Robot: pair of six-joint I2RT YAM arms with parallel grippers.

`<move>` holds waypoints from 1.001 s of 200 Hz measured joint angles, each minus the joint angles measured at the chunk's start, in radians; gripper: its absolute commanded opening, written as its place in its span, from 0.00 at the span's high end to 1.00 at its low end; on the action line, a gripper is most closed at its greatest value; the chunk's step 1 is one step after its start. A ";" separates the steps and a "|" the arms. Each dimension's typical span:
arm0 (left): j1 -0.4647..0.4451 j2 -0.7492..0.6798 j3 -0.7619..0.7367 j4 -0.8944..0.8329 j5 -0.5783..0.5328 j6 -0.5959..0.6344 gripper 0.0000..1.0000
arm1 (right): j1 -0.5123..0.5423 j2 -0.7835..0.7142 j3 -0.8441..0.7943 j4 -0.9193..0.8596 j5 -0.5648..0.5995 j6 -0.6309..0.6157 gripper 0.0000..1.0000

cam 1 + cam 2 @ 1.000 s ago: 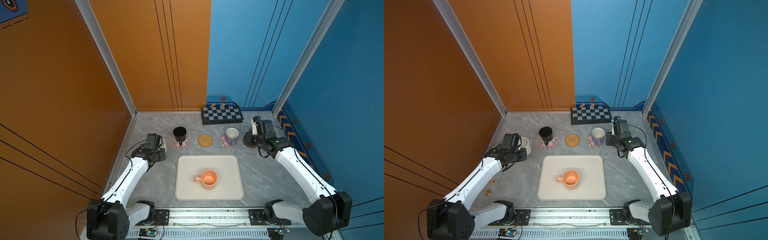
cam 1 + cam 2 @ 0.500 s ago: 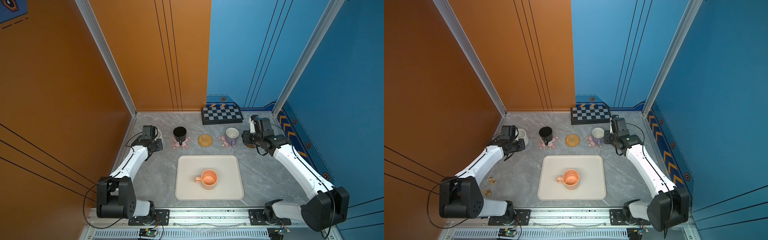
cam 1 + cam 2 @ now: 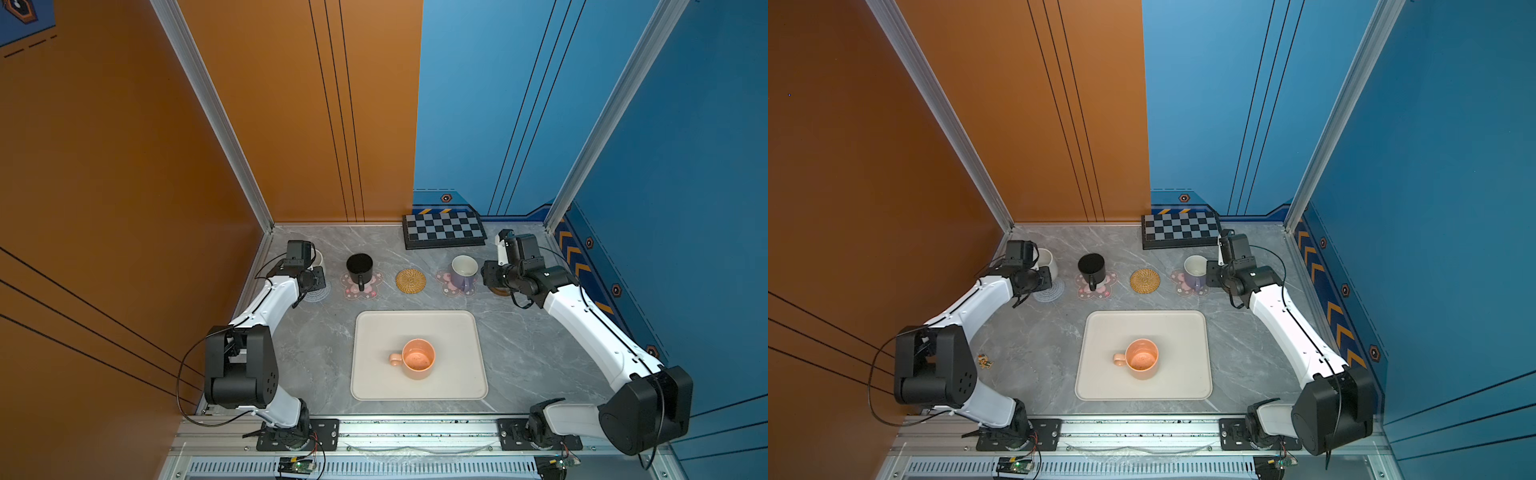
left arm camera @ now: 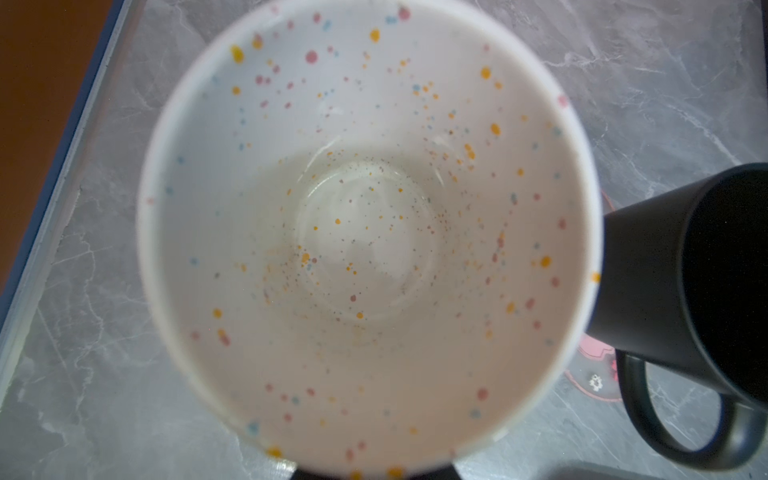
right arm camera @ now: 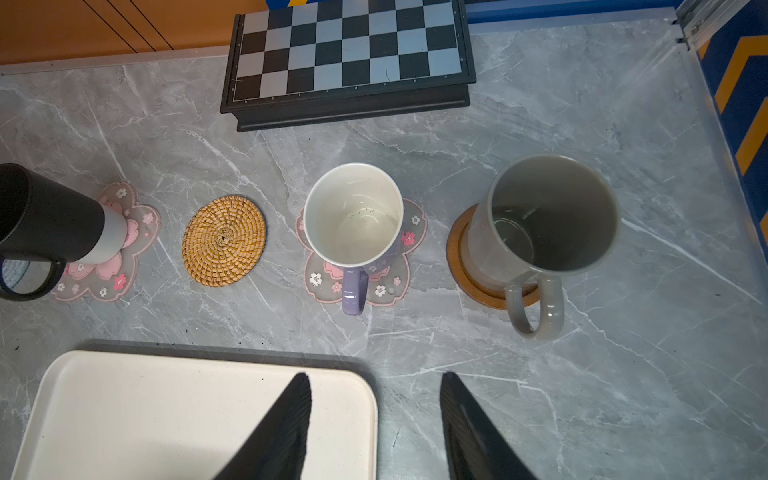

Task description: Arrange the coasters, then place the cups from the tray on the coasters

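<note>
Left hand [image 3: 1045, 277] grips the speckled white cup [image 4: 365, 232], apparently for seating on the grey-blue knitted coaster [image 3: 1051, 291]; right hand [image 5: 376, 378] stands open, empty.

orange wall [image 3: 291, 104] left | blue wall [image 3: 498, 104] right | grey marble tabletop [image 3: 519, 332] (white-veined) | aluminium corner posts [image 3: 216, 124]

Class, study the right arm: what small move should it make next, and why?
Probably pull the right gripper back toward the peach cup on the tray: its jaws stand open and empty, the grey cup already sits on the wooden coaster, and the straw coaster is bare.
</note>
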 measured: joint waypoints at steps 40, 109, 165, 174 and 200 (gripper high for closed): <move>0.001 0.018 0.000 0.006 0.004 0.000 1.00 | 0.000 0.000 0.000 -0.008 0.000 -0.003 0.46; 0.001 0.019 -0.024 0.010 0.009 0.000 1.00 | 0.001 0.007 0.000 -0.007 -0.002 -0.006 0.46; 0.002 0.019 -0.036 0.010 0.009 0.000 1.00 | 0.007 0.038 0.002 -0.008 -0.015 -0.006 0.46; 0.003 0.019 -0.036 0.010 0.008 0.000 1.00 | 0.007 0.040 0.004 -0.008 -0.015 -0.006 0.46; 0.014 0.019 -0.038 0.011 0.009 0.000 1.00 | 0.007 0.044 0.010 -0.008 -0.016 -0.007 0.46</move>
